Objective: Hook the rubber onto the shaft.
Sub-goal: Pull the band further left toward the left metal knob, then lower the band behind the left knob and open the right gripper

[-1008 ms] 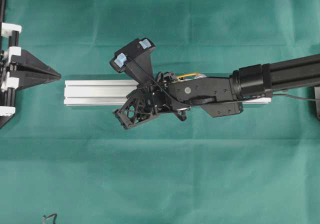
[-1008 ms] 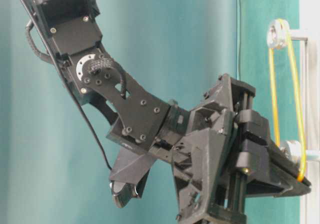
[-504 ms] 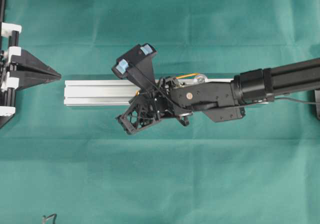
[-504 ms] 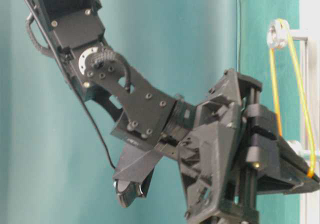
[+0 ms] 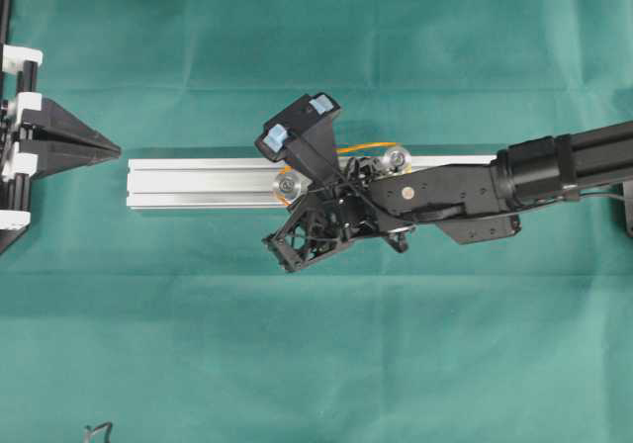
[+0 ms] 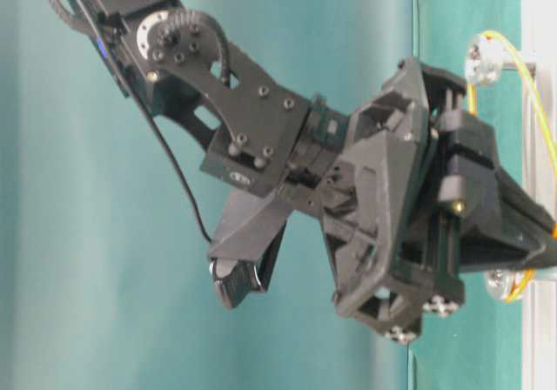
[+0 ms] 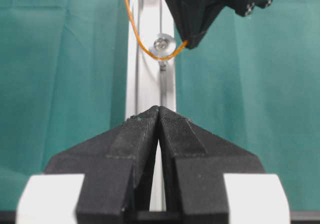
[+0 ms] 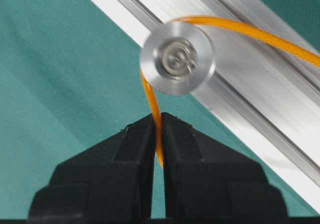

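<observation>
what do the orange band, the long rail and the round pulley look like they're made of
Orange band: looks like rubber, thin, smooth, bending around the pulley. Long rail: likely aluminium, pale matte silver with lengthwise grooves. Round pulley: metal, bright machined sheen.

From my end no readable txt, labels, brands or nos. anywhere: nothing legible on the aluminium rail (image 5: 198, 183), the black arm housings or the green cloth (image 5: 316, 364) in any view.

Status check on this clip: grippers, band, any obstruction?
Right gripper shut on the rubber band, stretched around the near shaft pulley. Left gripper shut, holding nothing, parked off the rail end. Nothing in the way.
</observation>
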Action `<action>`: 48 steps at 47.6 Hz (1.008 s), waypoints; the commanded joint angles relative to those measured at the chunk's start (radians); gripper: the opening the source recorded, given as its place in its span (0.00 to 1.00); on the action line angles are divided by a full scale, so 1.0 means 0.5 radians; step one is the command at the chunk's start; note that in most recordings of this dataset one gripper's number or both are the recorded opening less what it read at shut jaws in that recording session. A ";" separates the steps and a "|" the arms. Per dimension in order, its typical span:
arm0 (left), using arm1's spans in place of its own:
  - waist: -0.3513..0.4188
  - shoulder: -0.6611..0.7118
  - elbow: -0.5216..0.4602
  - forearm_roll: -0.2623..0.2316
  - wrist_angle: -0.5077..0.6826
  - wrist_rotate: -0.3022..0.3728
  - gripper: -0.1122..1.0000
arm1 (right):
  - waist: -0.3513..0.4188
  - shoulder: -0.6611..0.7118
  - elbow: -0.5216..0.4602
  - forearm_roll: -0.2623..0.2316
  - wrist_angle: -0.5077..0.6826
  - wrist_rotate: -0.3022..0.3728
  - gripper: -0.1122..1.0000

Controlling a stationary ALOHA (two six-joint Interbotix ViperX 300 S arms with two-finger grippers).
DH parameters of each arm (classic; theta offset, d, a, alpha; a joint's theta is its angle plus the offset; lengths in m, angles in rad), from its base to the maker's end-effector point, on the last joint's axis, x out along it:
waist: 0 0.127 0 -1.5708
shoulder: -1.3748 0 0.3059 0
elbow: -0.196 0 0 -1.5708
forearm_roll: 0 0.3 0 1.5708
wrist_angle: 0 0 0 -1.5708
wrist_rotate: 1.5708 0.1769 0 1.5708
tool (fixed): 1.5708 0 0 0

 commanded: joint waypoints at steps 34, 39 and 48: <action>0.003 0.015 -0.067 0.000 -0.009 0.000 0.10 | 0.006 -0.258 0.202 -0.012 -0.006 -0.006 0.16; 0.003 0.015 -0.067 0.000 -0.009 0.000 0.10 | 0.006 -0.264 0.206 -0.015 -0.009 -0.018 0.16; 0.003 0.015 -0.064 0.000 -0.009 0.000 0.10 | 0.006 -0.264 0.206 -0.037 -0.012 -0.021 0.16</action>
